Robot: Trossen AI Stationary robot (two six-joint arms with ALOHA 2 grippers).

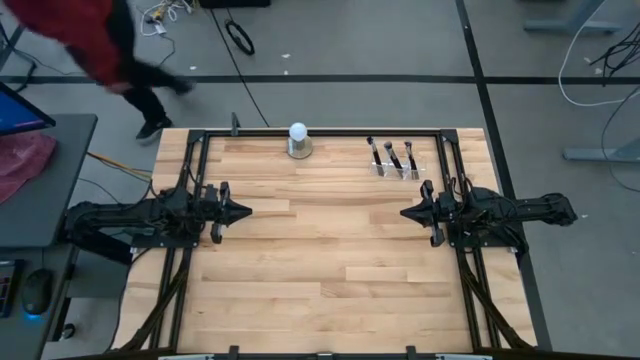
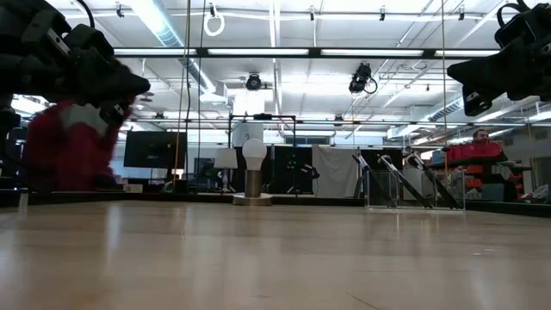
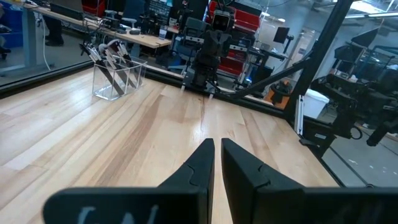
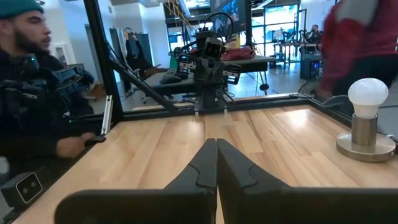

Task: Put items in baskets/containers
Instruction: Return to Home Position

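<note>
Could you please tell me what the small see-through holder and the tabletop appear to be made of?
The small clear rectangular holder looks like glossy transparent plastic or acrylic: the brushes inside and the floor behind show through its walls. The pale tabletop appears to be wood in planks, with visible grain, seams and a soft sheen.

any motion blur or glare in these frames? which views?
High view: the person in red beyond the table's far left corner is smeared by motion. Low view: same red blur at left, ceiling strip lights glare. Right wrist view: red sleeve blurred; white ball bright but sharp. Left wrist view: clear holder sharp.
</note>
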